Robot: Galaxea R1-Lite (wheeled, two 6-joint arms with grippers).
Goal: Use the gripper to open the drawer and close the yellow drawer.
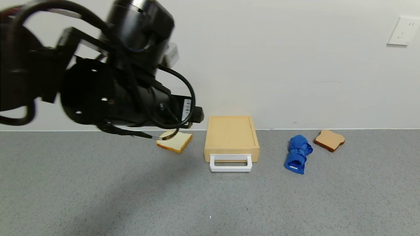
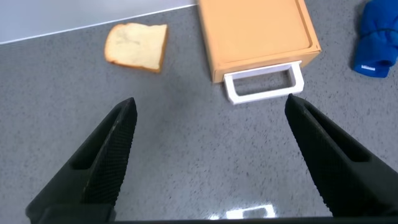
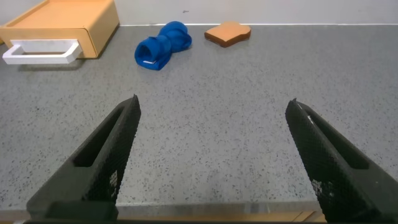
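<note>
Left hand [image 2: 208, 162] hangs wide open above the worktop [image 1: 131, 196], near the closed yellow drawer [image 1: 231, 133]. Approach step, I judge; next, fingers must enclose the white handle [image 1: 231, 163].

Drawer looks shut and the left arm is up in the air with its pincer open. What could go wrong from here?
1. The left pincer is off to the side of the white handle, so it could miss the loop.
2. The bread slice lies beside the yellow drawer, and the descending arm might clip it.
3. The drawer unit looks unfixed, so pulling may drag it.
</note>
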